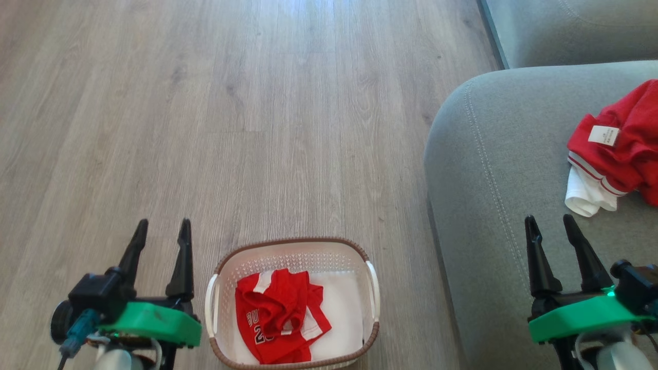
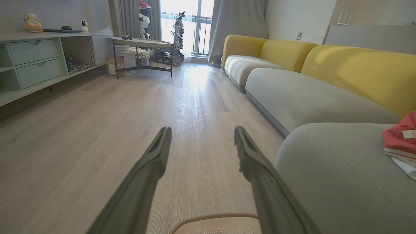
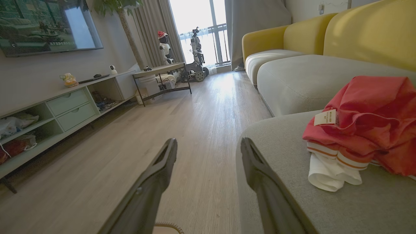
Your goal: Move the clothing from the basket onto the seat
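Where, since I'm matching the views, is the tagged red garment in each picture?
Head view: tagged garment at the right edge, on the seat.
Left wrist view: garment at the right edge, mid-height.
Right wrist view: garment at the right, mid-height.
Shared landmark: the seat's stitched seam.

A red top with white letters (image 1: 277, 321) lies crumpled inside the cream basket (image 1: 293, 241). The other red top (image 1: 624, 146), with a white tag, lies bunched up on the big grey seat (image 1: 493, 180) nearby.
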{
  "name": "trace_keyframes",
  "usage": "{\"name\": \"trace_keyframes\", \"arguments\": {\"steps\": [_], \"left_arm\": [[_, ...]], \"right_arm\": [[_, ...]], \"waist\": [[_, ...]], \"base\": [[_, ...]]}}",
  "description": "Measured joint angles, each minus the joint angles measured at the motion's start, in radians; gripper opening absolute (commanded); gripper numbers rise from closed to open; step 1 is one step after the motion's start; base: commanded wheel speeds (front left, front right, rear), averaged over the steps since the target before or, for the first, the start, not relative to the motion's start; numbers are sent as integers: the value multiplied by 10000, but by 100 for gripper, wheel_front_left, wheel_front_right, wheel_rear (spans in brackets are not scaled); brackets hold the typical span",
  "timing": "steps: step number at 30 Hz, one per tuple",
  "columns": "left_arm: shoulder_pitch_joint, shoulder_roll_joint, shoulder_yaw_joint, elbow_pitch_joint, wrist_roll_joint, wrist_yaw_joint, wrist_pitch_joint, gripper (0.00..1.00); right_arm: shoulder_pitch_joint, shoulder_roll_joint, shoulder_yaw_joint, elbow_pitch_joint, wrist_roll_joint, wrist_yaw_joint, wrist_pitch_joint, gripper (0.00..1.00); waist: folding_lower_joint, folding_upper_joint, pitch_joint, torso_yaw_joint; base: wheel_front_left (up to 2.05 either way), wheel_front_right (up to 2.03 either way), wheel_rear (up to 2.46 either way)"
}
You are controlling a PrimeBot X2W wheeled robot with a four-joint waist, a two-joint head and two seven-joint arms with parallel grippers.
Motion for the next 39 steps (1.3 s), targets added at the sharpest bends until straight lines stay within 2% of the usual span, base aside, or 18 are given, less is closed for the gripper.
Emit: {"name": "trace_keyframes", "arguments": {"steps": [20,28,39], "left_arm": [[-31,-391,391,261,437,-520,0,100],[-706,-573,391,658,591,-755,0,100],[-2604,-671,320,2230,748,-1308,-15,100]], "right_arm": [[-316,-46,211,13,4,0,-48,100],[-1060,-259,311,-249,4,0,-50,100],[-2266,-272,439,-851,13,0,-59,100]], "waist": [[0,0,467,-211],[0,0,1339,-366],[1,0,3217,-749]], "base": [[0,0,0],[0,0,0],[0,0,0]]}}
